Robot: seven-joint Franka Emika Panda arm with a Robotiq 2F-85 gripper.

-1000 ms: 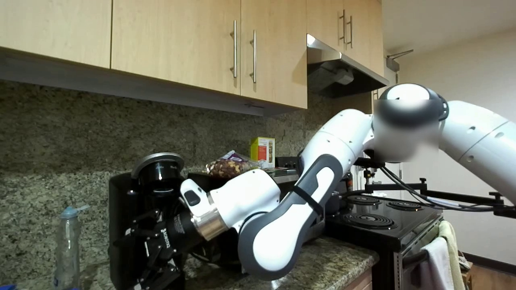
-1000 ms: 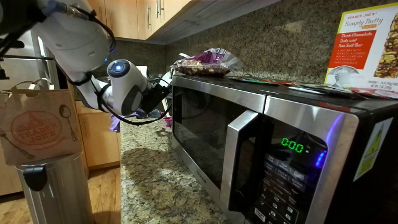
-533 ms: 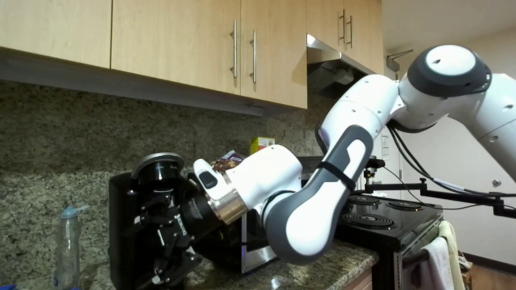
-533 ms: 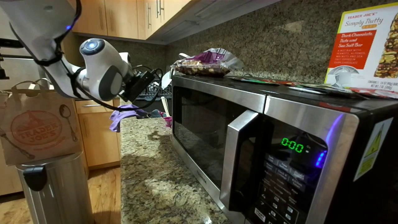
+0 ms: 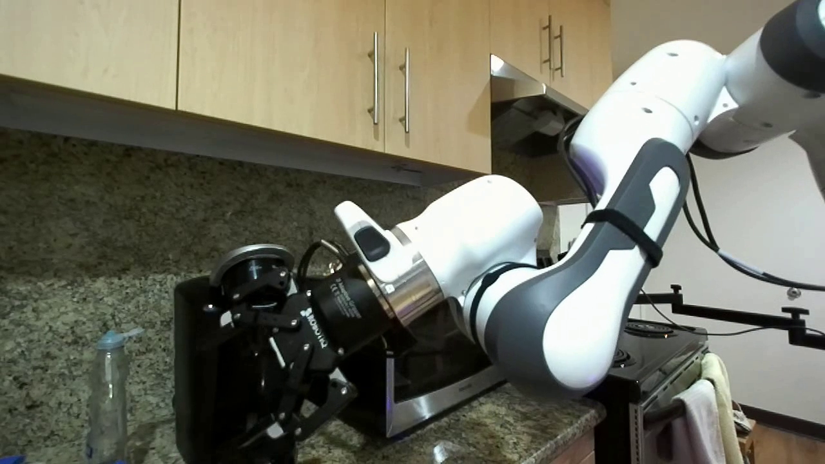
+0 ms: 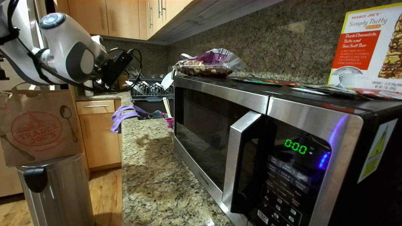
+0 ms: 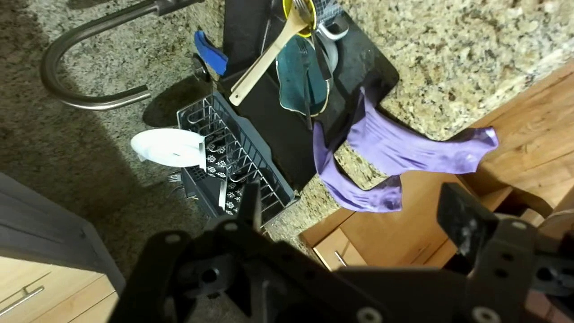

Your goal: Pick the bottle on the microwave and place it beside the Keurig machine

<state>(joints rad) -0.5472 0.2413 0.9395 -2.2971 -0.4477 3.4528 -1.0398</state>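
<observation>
Gripper (image 5: 237, 381) at the lower left in an exterior view, tilted down toward the left, its fingers spread wide apart and holding nothing; from there it overlaps the Keurig machine (image 5: 196, 361), and whether the two touch I cannot tell; a clear bottle (image 5: 108, 399) with a pale blue cap stands upright at the far lower left of the frame, to the left of the Keurig machine and apart from the gripper; its bottom end lies at the lower edge; the microwave (image 6: 267, 138) fills the lower right in an exterior view, its display reading 0:00; on its top lie a bag of nuts (image 6: 204, 66) at upper centre and flat packets (image 6: 333, 91) toward the right; a snack-bar box (image 6: 361, 50) stands in the upper right corner; the arm (image 6: 62, 44) hangs at upper left, well apart from the microwave; in the wrist view the fingertips (image 7: 464, 220) show in the lower half, one near the middle and one at the right, a wide gap between; beyond them show a dish rack (image 7: 256, 140) left of centre, a tap (image 7: 107, 102) at upper left, a teal dish (image 7: 291, 76) at upper centre, and a limp purple piece (image 7: 399, 148) draped over the edge of the counter (image 7: 453, 49).
</observation>
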